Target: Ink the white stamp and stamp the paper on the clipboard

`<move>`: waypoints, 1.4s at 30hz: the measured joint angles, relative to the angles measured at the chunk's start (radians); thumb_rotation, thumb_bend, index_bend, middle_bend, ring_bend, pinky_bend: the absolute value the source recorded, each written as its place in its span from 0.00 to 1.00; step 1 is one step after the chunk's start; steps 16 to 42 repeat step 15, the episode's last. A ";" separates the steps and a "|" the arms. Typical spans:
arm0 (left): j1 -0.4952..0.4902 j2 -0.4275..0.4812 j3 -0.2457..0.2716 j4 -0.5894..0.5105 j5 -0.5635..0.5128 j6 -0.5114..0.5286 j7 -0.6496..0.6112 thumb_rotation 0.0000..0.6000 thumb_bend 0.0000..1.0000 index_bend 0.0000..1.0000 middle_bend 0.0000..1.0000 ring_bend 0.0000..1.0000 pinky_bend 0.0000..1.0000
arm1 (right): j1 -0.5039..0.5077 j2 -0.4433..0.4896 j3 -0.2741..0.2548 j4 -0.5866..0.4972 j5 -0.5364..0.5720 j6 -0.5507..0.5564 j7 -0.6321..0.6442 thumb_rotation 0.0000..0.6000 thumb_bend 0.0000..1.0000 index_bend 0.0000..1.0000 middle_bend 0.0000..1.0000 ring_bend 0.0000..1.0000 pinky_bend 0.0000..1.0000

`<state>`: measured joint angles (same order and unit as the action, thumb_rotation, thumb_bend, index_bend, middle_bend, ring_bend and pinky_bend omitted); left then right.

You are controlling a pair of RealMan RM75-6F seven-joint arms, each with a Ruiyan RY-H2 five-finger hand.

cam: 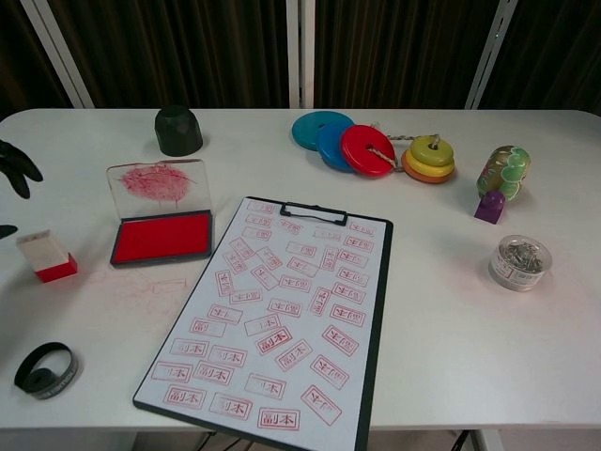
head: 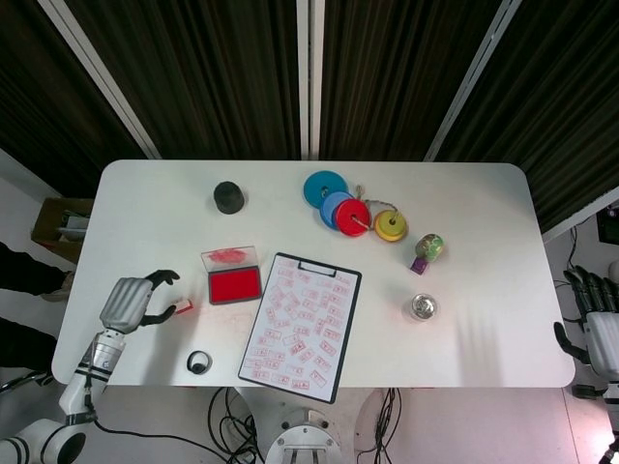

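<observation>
Near the worktop's (head: 145,203) left edge, the white stamp (cam: 46,256) stands alone beside the open red ink pad (cam: 161,235), the left hand (head: 128,303) spread empty just beside it. Off the right edge, the right hand (head: 602,329) hangs empty, fingers apart. Stamped paper covers the clipboard (cam: 280,318) by the front edge.

White stamp (cam: 46,256) with red base; red ink pad (cam: 161,235); red-printed paper (cam: 274,316).
</observation>
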<state>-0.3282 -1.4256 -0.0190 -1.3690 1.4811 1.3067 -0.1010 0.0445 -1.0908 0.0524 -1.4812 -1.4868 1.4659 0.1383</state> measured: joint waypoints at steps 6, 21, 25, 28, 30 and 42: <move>0.075 0.151 -0.012 -0.081 0.054 0.222 0.087 0.56 0.19 0.22 0.18 0.15 0.26 | 0.001 -0.007 -0.006 0.011 -0.018 0.002 0.003 1.00 0.32 0.00 0.00 0.00 0.00; 0.186 0.280 0.033 -0.105 0.067 0.264 0.154 0.07 0.19 0.14 0.10 0.08 0.20 | 0.001 -0.025 -0.012 0.050 -0.062 0.042 -0.047 1.00 0.29 0.00 0.00 0.00 0.00; 0.186 0.280 0.033 -0.105 0.067 0.264 0.154 0.07 0.19 0.14 0.10 0.08 0.20 | 0.001 -0.025 -0.012 0.050 -0.062 0.042 -0.047 1.00 0.29 0.00 0.00 0.00 0.00; 0.186 0.280 0.033 -0.105 0.067 0.264 0.154 0.07 0.19 0.14 0.10 0.08 0.20 | 0.001 -0.025 -0.012 0.050 -0.062 0.042 -0.047 1.00 0.29 0.00 0.00 0.00 0.00; 0.186 0.280 0.033 -0.105 0.067 0.264 0.154 0.07 0.19 0.14 0.10 0.08 0.20 | 0.001 -0.025 -0.012 0.050 -0.062 0.042 -0.047 1.00 0.29 0.00 0.00 0.00 0.00; 0.186 0.280 0.033 -0.105 0.067 0.264 0.154 0.07 0.19 0.14 0.10 0.08 0.20 | 0.001 -0.025 -0.012 0.050 -0.062 0.042 -0.047 1.00 0.29 0.00 0.00 0.00 0.00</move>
